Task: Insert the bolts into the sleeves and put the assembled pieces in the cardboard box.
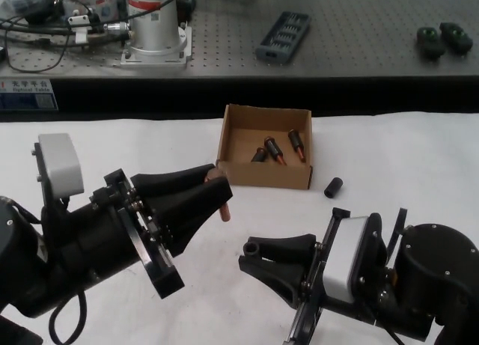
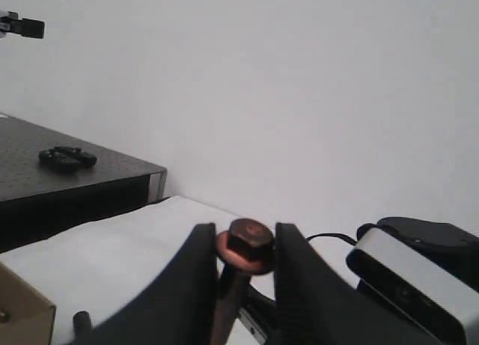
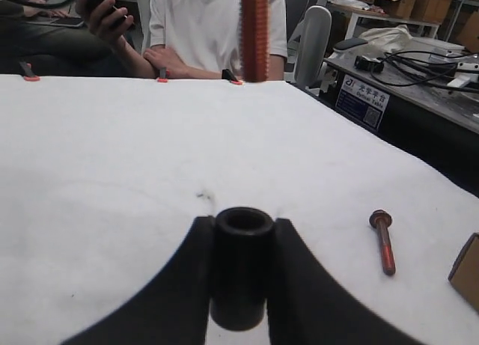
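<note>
Smooth black tubular sleeve (image 3: 240, 266), threaded coppery bolt (image 3: 254, 31)

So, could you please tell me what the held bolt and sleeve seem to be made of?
The bolt looks like metal with a coppery plated finish, given its reddish sheen and hex head. The sleeve is matte black, possibly plastic or blackened metal; unclear which.

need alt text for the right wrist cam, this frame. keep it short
The right gripper clamps a black sleeve upright, bore facing up, with the threaded end of a copper bolt hanging above and beyond it. A second bolt lies on the white cloth, near a corner of the cardboard box.
</note>
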Robot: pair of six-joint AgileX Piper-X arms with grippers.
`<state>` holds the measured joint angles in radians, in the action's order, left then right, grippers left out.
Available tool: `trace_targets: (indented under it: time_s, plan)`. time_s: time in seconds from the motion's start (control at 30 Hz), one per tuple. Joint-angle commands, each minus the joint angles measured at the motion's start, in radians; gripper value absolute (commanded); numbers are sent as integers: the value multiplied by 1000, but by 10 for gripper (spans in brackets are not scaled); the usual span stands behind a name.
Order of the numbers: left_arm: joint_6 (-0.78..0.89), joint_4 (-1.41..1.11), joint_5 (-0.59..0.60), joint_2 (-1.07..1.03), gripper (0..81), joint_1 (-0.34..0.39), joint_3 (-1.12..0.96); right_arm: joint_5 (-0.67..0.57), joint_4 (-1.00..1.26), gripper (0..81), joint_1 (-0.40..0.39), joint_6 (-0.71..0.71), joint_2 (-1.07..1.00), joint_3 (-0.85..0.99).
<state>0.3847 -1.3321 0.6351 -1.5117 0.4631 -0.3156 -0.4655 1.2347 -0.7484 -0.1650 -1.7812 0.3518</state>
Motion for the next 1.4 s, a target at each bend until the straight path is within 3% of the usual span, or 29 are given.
trace_targets:
  time_s: [0.0,0.43,0.8,1.37]
  plan:
    - [57,-85,25,-17,6,-4,-11,-20,30,75,4,-1,0,8]
    - [219,-221,28,-105,6,-2,-11,-24,36,75,4,15,0,8]
    - [245,-221,28,-150,6,-2,-11,-63,36,75,4,15,0,8]
    - [250,-221,21,-150,6,64,-13,-68,36,75,4,15,0,8]
